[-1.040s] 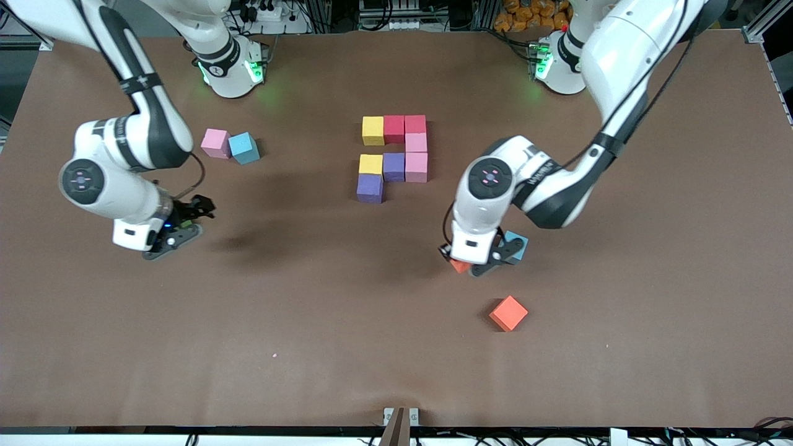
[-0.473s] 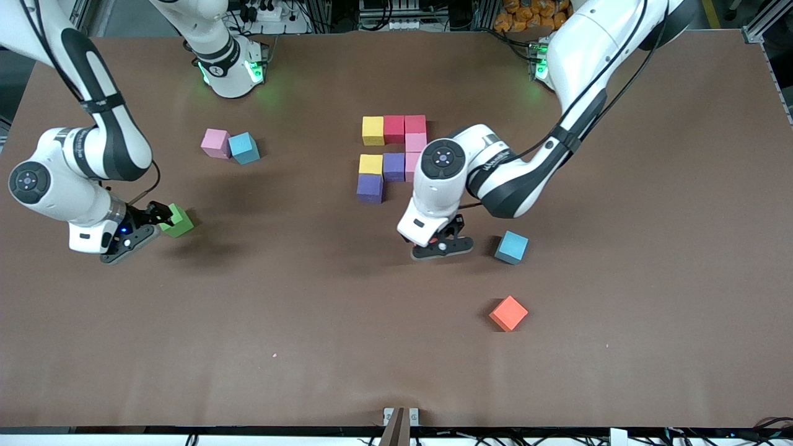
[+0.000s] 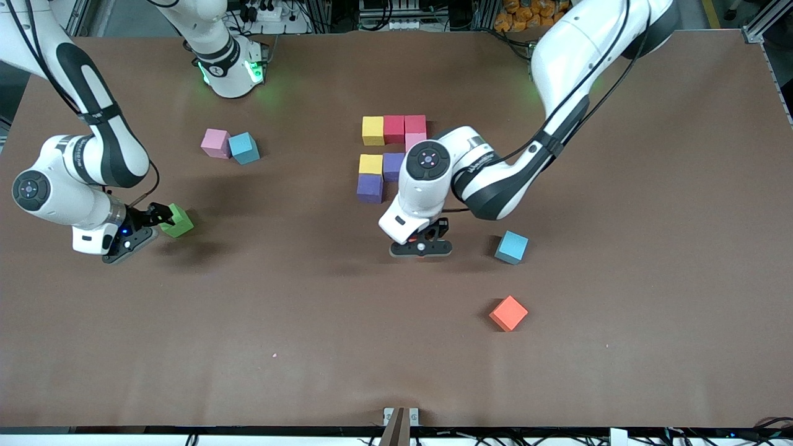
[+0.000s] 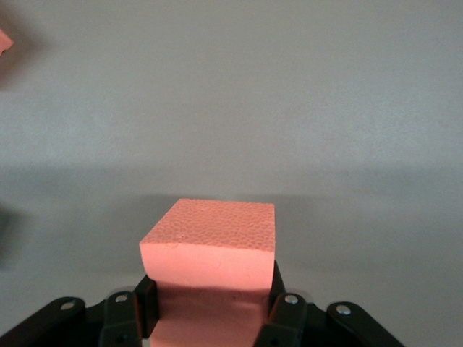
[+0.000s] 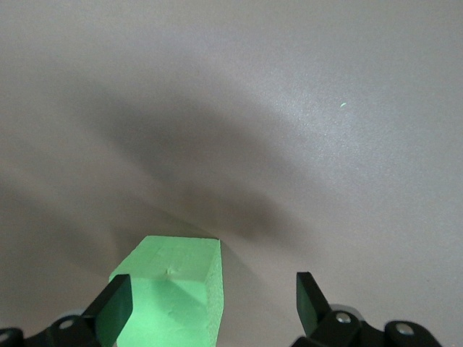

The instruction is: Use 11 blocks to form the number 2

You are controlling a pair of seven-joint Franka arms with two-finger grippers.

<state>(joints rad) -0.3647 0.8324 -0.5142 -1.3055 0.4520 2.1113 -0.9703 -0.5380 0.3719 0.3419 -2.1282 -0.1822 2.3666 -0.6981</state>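
Blocks: two orange, one pinched in left pincer (image 4: 213, 318); one green (image 5: 170, 296) between open right pincer (image 5: 213, 303) fingers.

Lower pink block of the number 2 (image 3: 387, 158) hidden under the left arm's wrist.

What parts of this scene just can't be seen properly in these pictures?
- Front view: the left arm covers part of the block figure, hiding its lower pink block.
- Front view: the orange block held by the left gripper is almost wholly hidden under it; the left wrist view shows it.
- Right wrist view: the green block between the right gripper's open fingers is cut off by the picture's edge.
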